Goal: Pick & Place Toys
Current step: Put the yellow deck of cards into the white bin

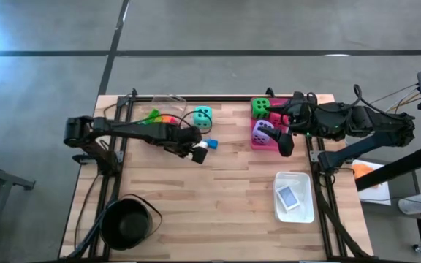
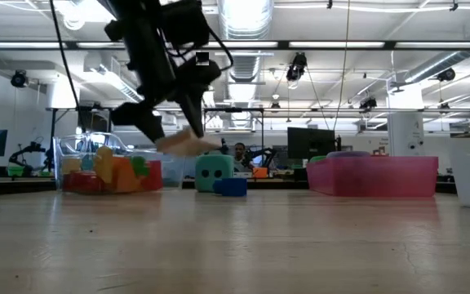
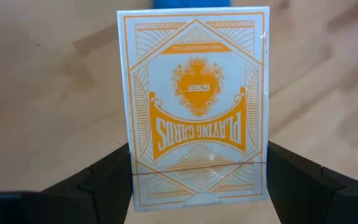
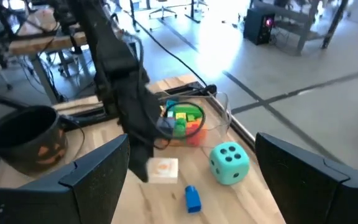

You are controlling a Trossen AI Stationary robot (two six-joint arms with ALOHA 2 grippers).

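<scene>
The left gripper (image 1: pixel 200 151) holds a card pack (image 3: pixel 194 106) between its fingers, above the table, long axis pointing forward. The white tray (image 1: pixel 295 213) lies well apart, nearer the open right gripper (image 1: pixel 283 140).

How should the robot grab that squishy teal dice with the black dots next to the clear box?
Probably from straight above, closing on two opposite flat sides of the teal soft dice. It sits square on the wooden table with its top free. The clear tray of blocks stands near one side, and the left gripper, holding an orange playing-card box, is close, so coming in sideways looks crowded.
</scene>
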